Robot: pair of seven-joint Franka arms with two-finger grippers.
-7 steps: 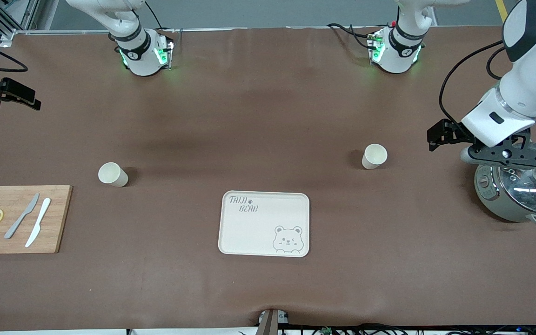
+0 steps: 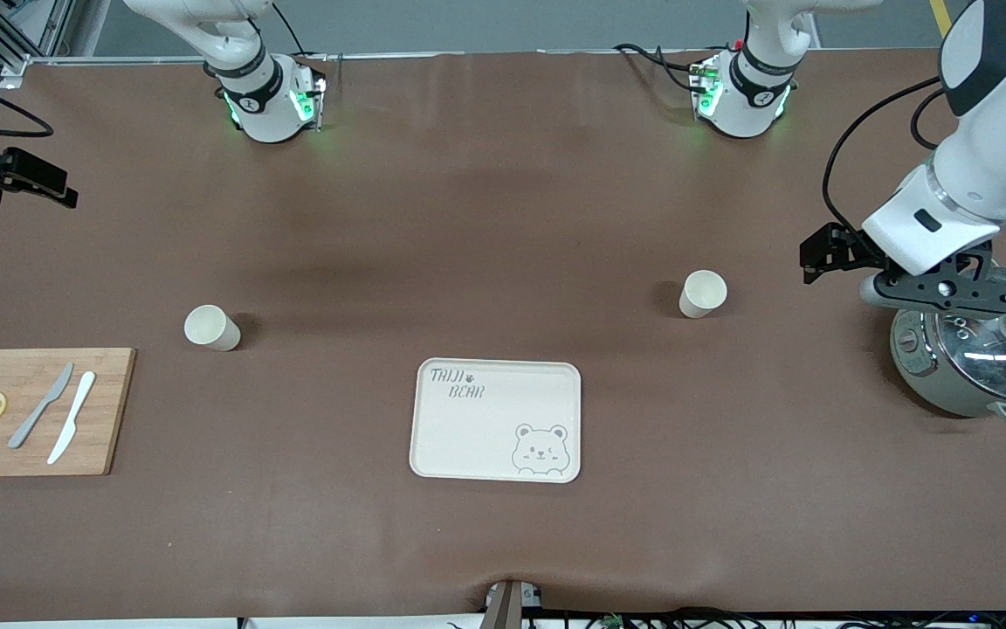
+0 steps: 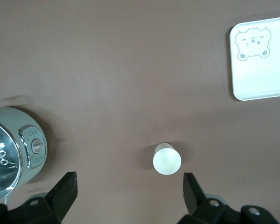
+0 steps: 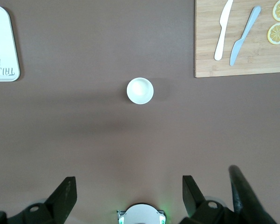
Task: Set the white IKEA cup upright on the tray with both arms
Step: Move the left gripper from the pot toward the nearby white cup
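Note:
The cream tray [image 2: 496, 419] with the bear drawing lies mid-table, nearer the front camera; it also shows in the left wrist view [image 3: 263, 70] and the right wrist view [image 4: 2, 46]. One white cup [image 2: 702, 293] stands upright toward the left arm's end. My left gripper [image 2: 931, 293] hangs open over the table at the pot's edge; in its wrist view [image 3: 130, 186] that cup [image 3: 166, 159] sits below, close to one finger. A second white cup [image 2: 210, 328] stands upright toward the right arm's end. My right gripper [image 4: 128, 189] is open, high over its own base, with this cup [image 4: 140, 90] below.
A grey pot with a glass lid [image 2: 979, 358] stands at the left arm's end of the table. A wooden cutting board [image 2: 31, 411] with two knives and lemon slices lies at the right arm's end. Brown mat covers the table.
My left gripper is still at the pot's edge. The cups and tray have not moved.

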